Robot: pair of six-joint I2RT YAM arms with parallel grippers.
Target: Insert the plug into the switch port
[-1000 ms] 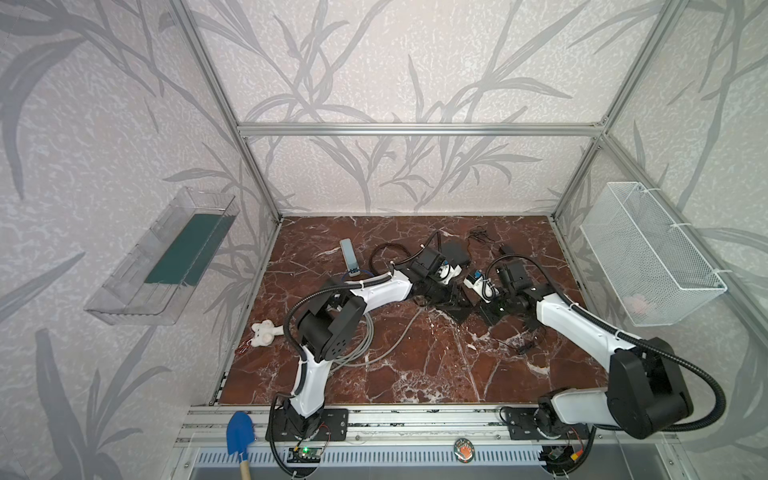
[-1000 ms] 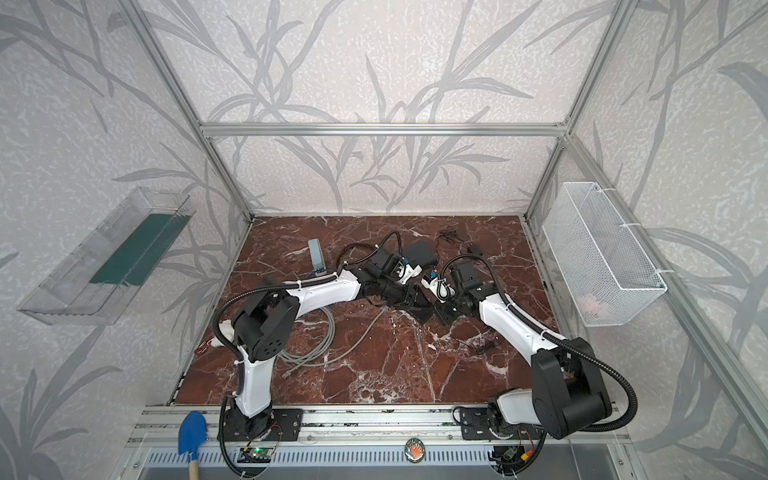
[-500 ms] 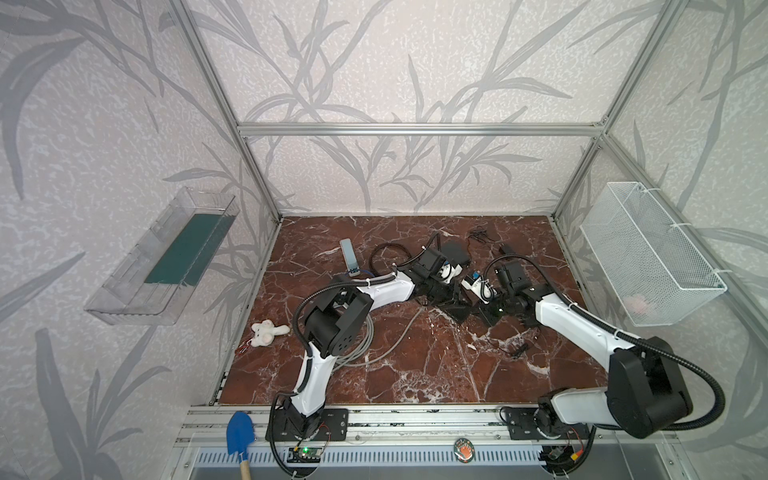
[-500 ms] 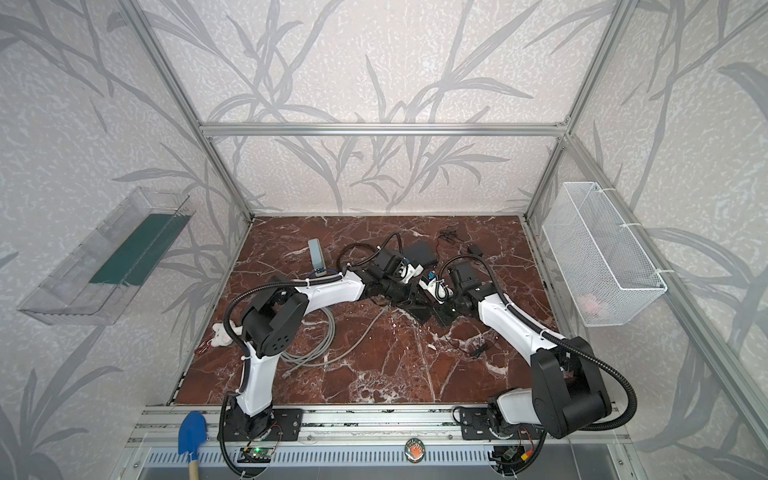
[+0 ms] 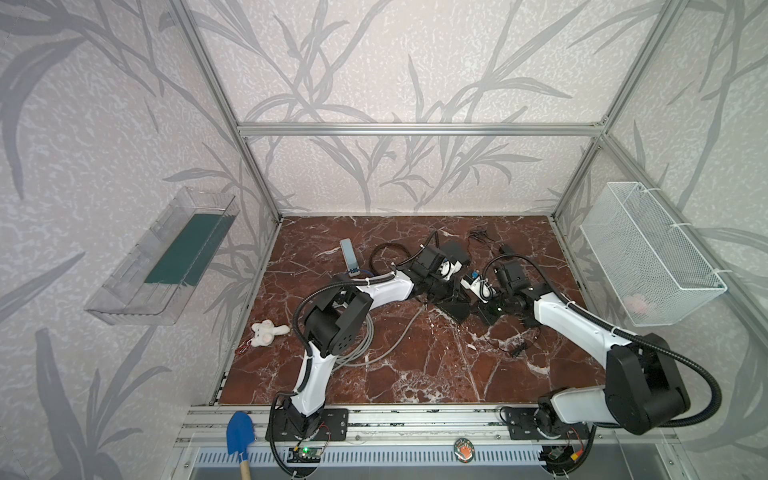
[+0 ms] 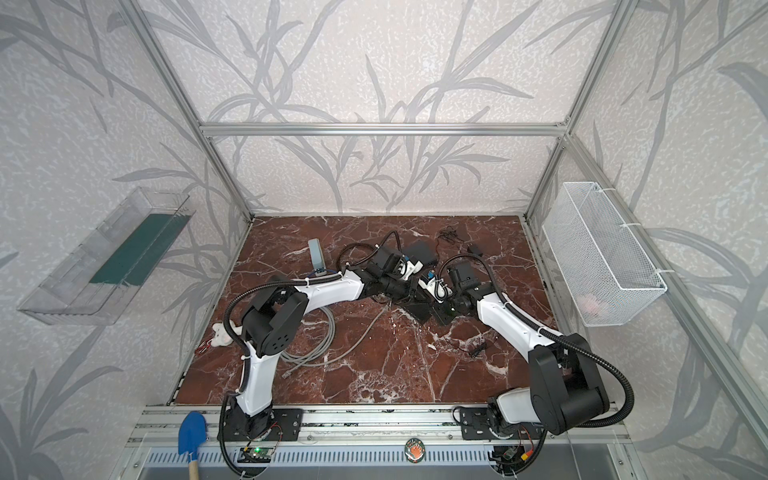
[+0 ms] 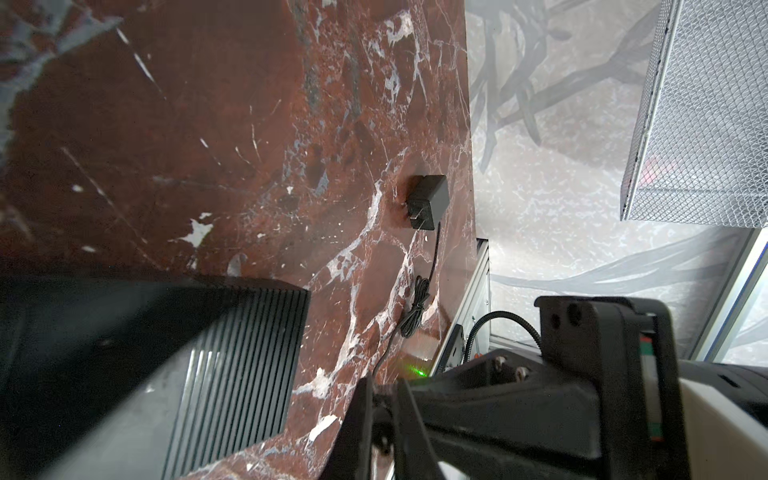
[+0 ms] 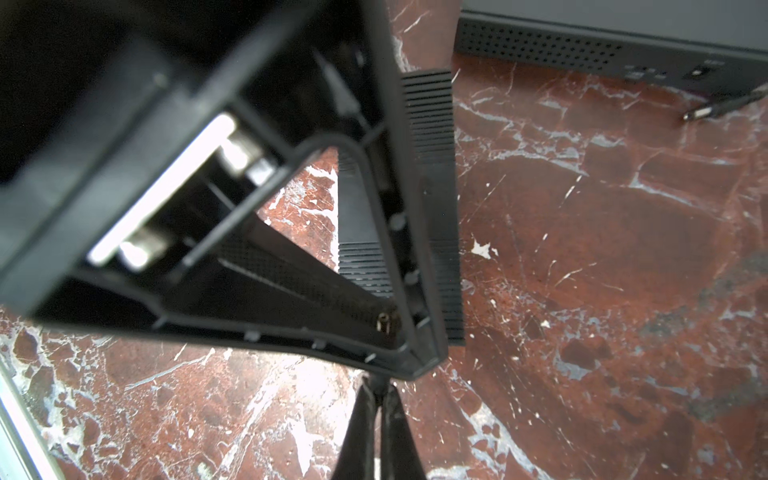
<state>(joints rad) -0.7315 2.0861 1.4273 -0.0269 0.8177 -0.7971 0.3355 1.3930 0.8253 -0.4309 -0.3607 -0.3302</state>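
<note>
Black barrel plug (image 8: 723, 106) lies far ahead of closed right gripper (image 8: 377, 390), axis along perforated box (image 8: 540, 48); left gripper (image 7: 380, 386) pinches adapter cable (image 7: 434, 249).

The left arm (image 5: 384, 289) reaches low toward the middle; the left gripper (image 7: 380, 388) has its fingers (image 7: 357, 419) pinched nearly together; the right arm (image 5: 577, 326) stretches inward; the right gripper (image 8: 376, 392) is fully closed, just beside the left one.

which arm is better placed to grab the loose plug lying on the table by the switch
Right, probably. Its wrist view shows the plug beside the switch, with bare table between it and the right gripper. The left gripper angles away; its wrist view shows the adapter, not the plug.
</note>
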